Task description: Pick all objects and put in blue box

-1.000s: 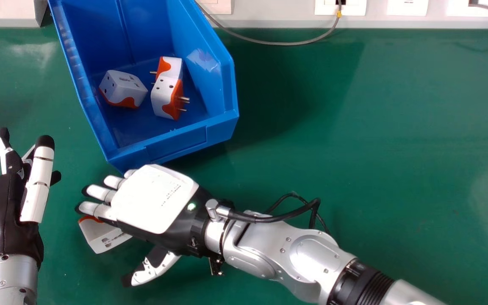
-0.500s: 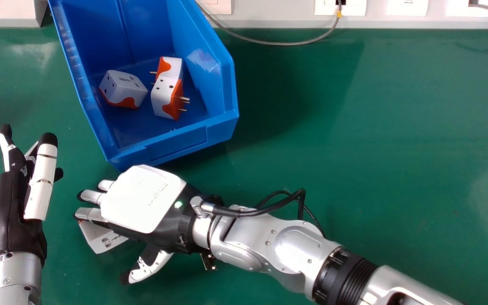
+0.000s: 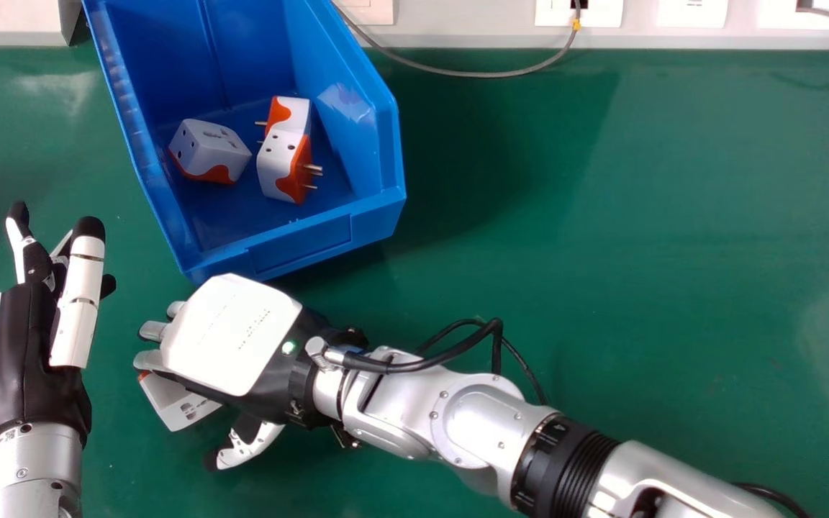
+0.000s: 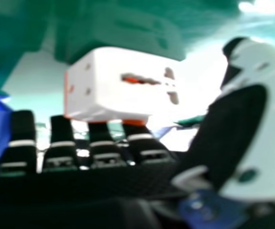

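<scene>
Head view shows a boxy white-and-orange plug adapter (image 3: 178,404) on the green surface (image 3: 601,288), partly beneath the right hand (image 3: 231,334), whose fingers and thumb stand apart.

Our right arm (image 3: 472,424) slants in from the head view's lower right. At its end our right hand (image 3: 231,334) is held back upward, its fingers (image 3: 152,331) pointing left and bending gently downward. In the right hand view our thumb (image 4: 261,129) stands apart from the fingers. Our left arm (image 3: 33,467) comes up from the bottom edge at left, and our left hand (image 3: 19,360) points forward, loosely open.
</scene>
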Robot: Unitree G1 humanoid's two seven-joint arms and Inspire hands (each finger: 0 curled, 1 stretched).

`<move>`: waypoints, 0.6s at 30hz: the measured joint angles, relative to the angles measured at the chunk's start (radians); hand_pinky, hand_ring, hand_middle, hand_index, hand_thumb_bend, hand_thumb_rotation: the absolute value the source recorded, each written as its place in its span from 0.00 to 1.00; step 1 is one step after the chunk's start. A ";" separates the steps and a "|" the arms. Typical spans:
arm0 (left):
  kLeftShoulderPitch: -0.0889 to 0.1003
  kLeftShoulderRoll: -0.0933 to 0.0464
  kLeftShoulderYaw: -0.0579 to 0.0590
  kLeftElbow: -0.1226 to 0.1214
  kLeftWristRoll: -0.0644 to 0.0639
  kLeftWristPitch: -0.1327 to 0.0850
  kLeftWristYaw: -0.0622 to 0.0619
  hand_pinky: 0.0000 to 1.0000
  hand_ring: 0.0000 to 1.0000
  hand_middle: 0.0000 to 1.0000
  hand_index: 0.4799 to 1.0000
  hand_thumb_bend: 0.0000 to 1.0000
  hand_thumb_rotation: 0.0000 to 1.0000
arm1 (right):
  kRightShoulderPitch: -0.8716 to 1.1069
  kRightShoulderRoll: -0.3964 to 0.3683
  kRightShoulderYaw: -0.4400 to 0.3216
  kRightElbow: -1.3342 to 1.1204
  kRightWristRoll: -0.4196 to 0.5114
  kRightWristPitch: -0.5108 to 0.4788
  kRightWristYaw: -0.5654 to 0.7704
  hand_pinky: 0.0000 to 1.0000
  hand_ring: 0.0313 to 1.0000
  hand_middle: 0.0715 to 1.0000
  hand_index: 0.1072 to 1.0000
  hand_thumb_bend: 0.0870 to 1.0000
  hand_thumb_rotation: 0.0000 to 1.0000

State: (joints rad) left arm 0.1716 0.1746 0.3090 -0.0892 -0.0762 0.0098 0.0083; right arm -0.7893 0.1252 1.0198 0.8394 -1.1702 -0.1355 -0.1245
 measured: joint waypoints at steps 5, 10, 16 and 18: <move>0.000 -0.002 -0.005 -0.013 0.000 0.005 0.001 0.85 0.92 0.90 0.82 0.41 0.84 | -0.025 0.003 0.014 0.040 -0.001 -0.013 -0.037 0.65 0.72 0.76 0.68 0.39 0.41; 0.001 -0.005 -0.007 -0.022 0.000 0.023 0.002 0.85 0.92 0.90 0.82 0.41 0.84 | -0.026 0.001 -0.019 0.058 0.072 -0.048 -0.032 0.46 0.52 0.61 0.59 0.42 0.26; 0.000 -0.010 -0.010 -0.047 0.003 0.052 0.023 0.87 0.93 0.90 0.83 0.41 0.84 | -0.021 -0.004 -0.024 0.061 0.088 -0.100 -0.086 0.15 0.17 0.21 0.47 0.46 0.17; 0.001 -0.012 -0.010 -0.051 0.007 0.066 0.035 0.88 0.94 0.90 0.84 0.40 0.84 | -0.021 -0.009 -0.035 0.062 0.106 -0.118 -0.088 0.10 0.11 0.14 0.45 0.47 0.15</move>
State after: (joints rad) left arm 0.1725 0.1623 0.2986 -0.1404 -0.0689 0.0757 0.0428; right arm -0.8102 0.1161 0.9848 0.9012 -1.0640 -0.2531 -0.2121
